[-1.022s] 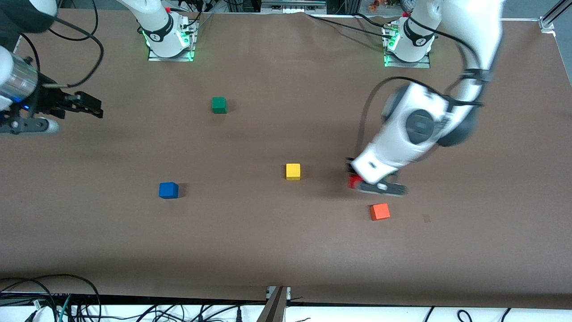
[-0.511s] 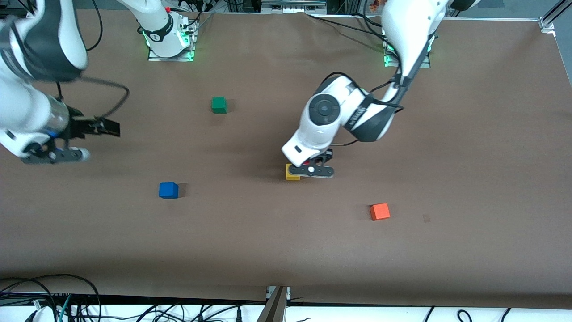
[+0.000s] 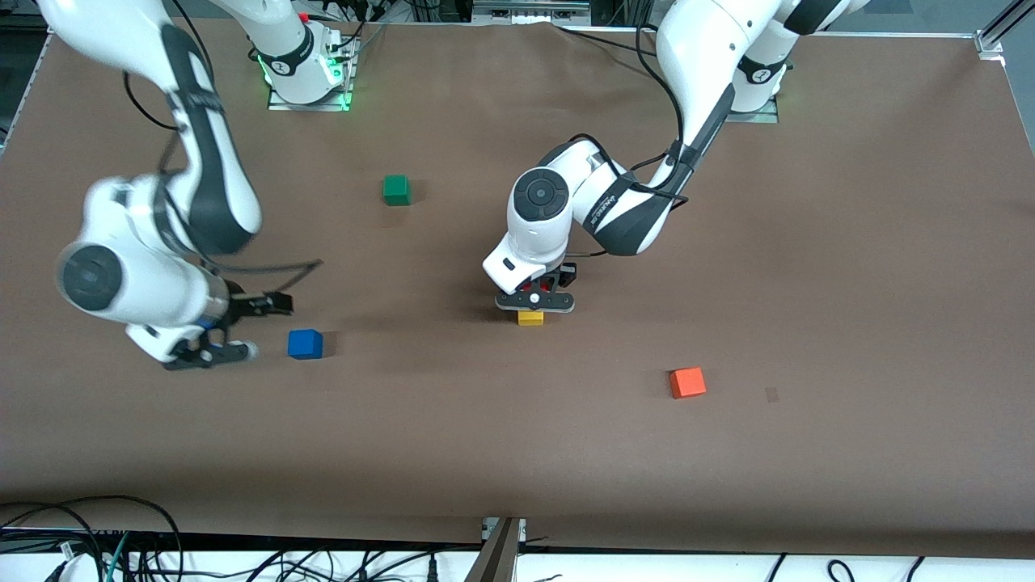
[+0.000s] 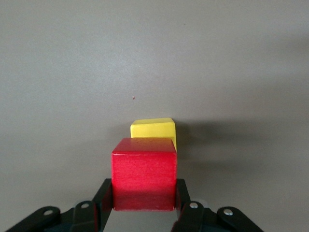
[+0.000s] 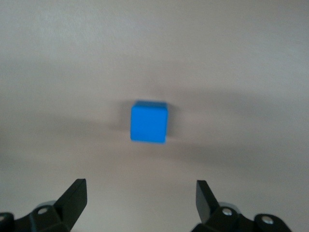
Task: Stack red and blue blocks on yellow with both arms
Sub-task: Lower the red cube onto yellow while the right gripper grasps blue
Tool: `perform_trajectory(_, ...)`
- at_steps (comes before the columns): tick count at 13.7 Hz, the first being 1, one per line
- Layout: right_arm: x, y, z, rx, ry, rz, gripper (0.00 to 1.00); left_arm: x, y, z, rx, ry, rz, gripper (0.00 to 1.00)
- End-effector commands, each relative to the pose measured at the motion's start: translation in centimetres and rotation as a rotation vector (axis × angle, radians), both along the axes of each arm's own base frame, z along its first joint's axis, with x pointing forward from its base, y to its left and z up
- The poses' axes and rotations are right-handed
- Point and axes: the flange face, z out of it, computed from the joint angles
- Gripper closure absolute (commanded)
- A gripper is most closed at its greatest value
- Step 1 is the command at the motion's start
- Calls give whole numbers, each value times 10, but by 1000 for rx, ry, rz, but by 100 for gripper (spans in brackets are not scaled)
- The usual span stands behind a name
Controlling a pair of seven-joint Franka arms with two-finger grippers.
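Note:
My left gripper (image 3: 537,296) is shut on the deep red cube (image 4: 144,173) and holds it just above the yellow cube (image 3: 530,318), which sits mid-table. In the left wrist view the yellow cube (image 4: 153,127) shows partly past the red one, and my left gripper (image 4: 143,189) grips the red cube's two sides. The blue cube (image 3: 305,343) sits on the table toward the right arm's end. My right gripper (image 3: 271,306) is open and empty, in the air close beside the blue cube. In the right wrist view the blue cube (image 5: 149,122) lies ahead of the spread right gripper (image 5: 141,193).
A green cube (image 3: 396,190) sits nearer the robot bases. An orange-red cube (image 3: 687,382) lies toward the left arm's end, nearer the front camera than the yellow cube. Cables run along the table's front edge (image 3: 501,529).
My left gripper has carried the red cube from beside the orange-red cube to over the yellow cube. My right arm has swung in from the table's end toward the blue cube.

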Motion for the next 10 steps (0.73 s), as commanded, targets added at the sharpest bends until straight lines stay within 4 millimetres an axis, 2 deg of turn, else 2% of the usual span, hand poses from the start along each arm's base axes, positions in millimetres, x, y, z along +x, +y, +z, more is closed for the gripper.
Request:
perform_trajectory(1,7,5,-45,33,-21,2,0,11,-4,8,13,-36,15,95)
perform_trajectory(4,-6,-3,-85,22,-37,-12,1,9,-11,3,15,-39,37,95)
perform_trajectory(7,-8,-14,-92,22,-34,-13,1,8,-13,-7,28,-39,35,95)
perform_trajectory(8,-7,-13,-91,35,-39,-25,1,6,-17,-8,26,-40,40,94)
perform_trajectory(10,-7,-7,-103,70,-44,-50,1,9,-17,-8,27,-47,45,94)
